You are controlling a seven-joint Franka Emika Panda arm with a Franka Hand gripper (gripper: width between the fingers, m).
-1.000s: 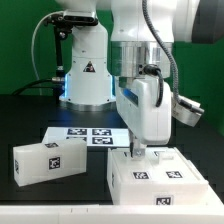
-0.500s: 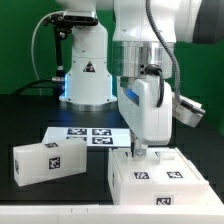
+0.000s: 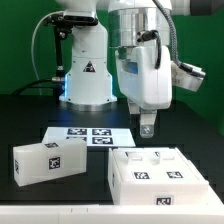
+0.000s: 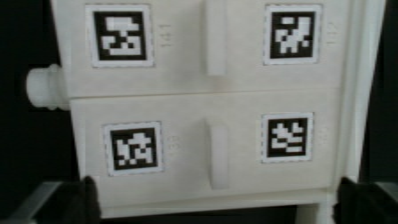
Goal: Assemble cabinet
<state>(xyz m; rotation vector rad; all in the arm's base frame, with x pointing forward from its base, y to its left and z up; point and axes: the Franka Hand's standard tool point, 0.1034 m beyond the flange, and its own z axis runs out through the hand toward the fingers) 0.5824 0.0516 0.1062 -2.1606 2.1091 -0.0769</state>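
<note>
Cabinet (image 3: pixel 160 172), boxy smooth white plastic, square black-and-white tags (image 3: pixel 141 176), gripper (image 3: pixel 147 131) above

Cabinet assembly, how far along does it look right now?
Done: the cabinet sits as one tagged box. In hand: nothing; the gripper hangs open above it. Left: the white block lies apart on the exterior view's left, not yet fitted.

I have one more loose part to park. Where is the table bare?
Bare black table lies behind the small block, on the exterior view's left of the marker board. Another strip lies in front of the block. Crowded: around the cabinet, with the gripper right above it.
</note>
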